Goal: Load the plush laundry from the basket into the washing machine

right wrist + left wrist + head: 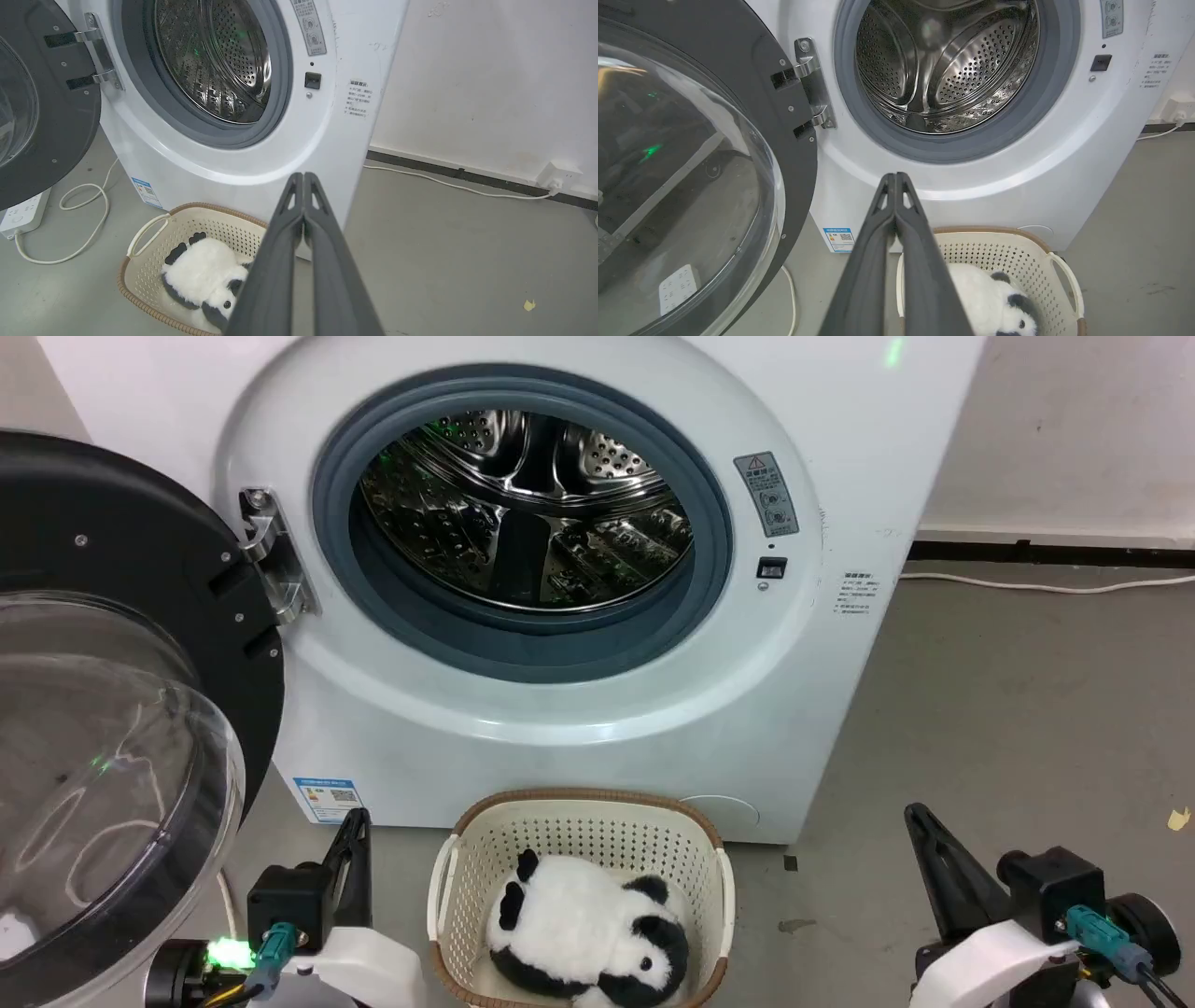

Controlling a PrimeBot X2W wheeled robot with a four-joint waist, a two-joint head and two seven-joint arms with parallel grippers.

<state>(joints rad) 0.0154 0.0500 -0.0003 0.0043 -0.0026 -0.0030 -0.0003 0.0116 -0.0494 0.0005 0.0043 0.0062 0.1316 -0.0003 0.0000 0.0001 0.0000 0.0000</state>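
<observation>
My head camera looks down on the washing machine [560, 747] from close by; my left wrist camera sights along my left claw [895, 175] beside the open door [682, 177]; my right wrist camera sights along my right claw [303, 175] from further right; all share the drum [523, 513] and the basket [597, 840].

The washing machine [560, 747] bears a warning-triangle sticker [766, 493] and a QR-code label [327, 798] — their print too small to read.

The head view's bottom edge crops the basket [597, 840] and panda [579, 919]. Print on the washer [560, 747] sticker [766, 493] is too small to read.
</observation>
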